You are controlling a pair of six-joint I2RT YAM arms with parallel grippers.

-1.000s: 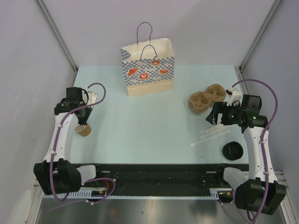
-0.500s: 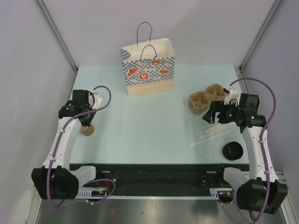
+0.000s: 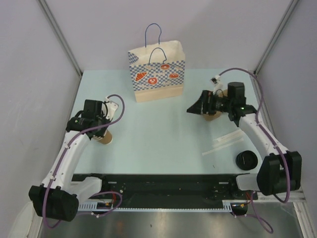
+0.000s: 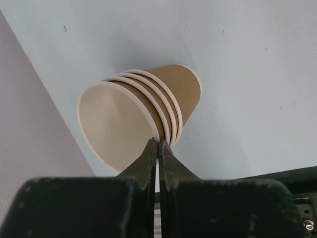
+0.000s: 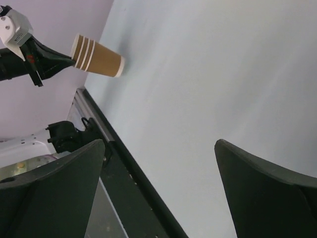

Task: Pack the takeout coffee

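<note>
Nothing is packed (no lidded coffee seen): lidless cups [image 4: 168,99] are pinched by the closed left gripper [image 4: 157,143] near the worktop's [image 3: 148,144] left edge; the right gripper [image 5: 159,144] is held open.

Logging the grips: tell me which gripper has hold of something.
The left gripper: it is pinched shut on the rim of the stack of brown cups. The right gripper stands wide open, nothing between its fingers.
</note>
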